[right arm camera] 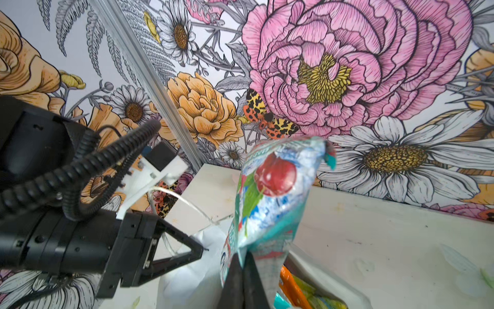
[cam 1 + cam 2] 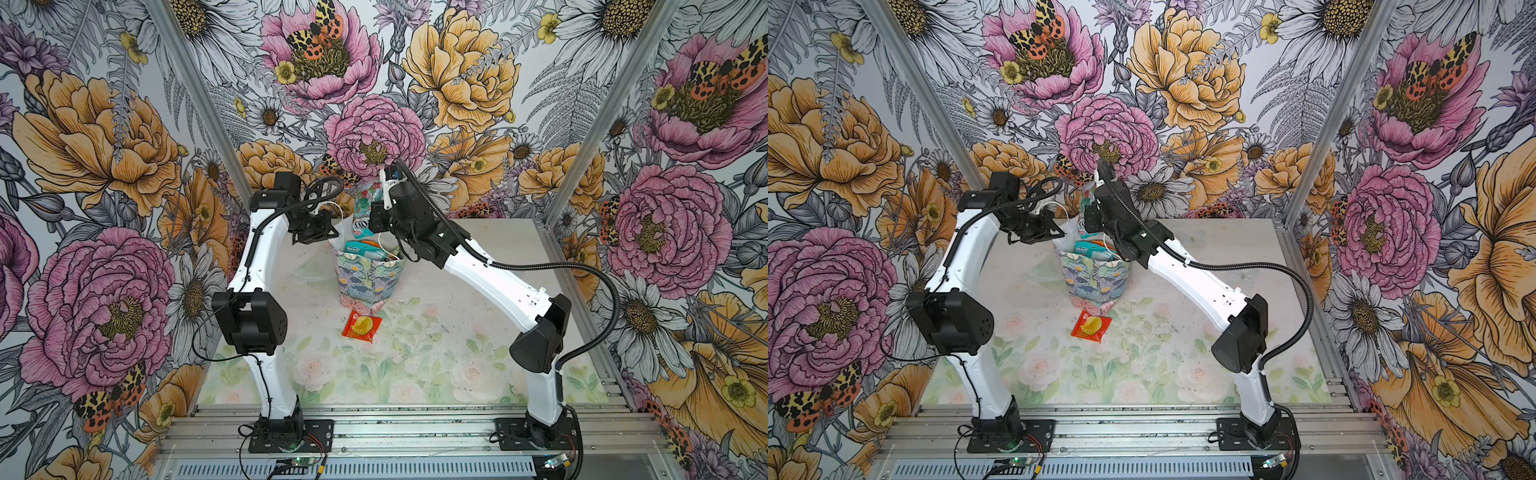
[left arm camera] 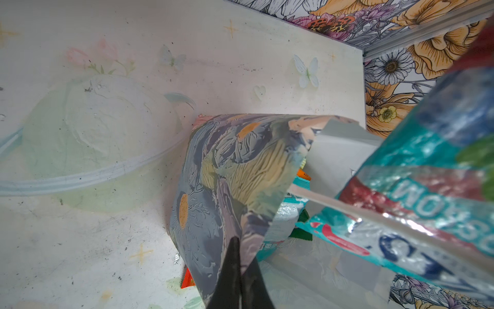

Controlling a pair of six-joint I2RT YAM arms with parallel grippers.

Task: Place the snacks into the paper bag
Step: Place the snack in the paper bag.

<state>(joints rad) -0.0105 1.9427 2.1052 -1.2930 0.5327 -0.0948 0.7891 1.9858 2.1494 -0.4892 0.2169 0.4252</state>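
Inspector: State of left gripper (image 3: 242,267)?
Operator: Pressed together on the paper bag (image 2: 365,278) wall at its rim. The bag stands upright mid-desk (image 2: 457,332).
Inspector: And right gripper (image 1: 244,270)?
Operator: Pinching a teal cherry packet (image 1: 275,192) over the bag mouth. Several packets (image 2: 370,249) lie inside; one red packet (image 2: 361,326) lies flat just beside the bag, toward the near edge

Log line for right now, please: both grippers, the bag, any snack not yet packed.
left gripper: shut on paper bag wall | right gripper: shut on teal packet above bag opening | unpacked: red packet on table
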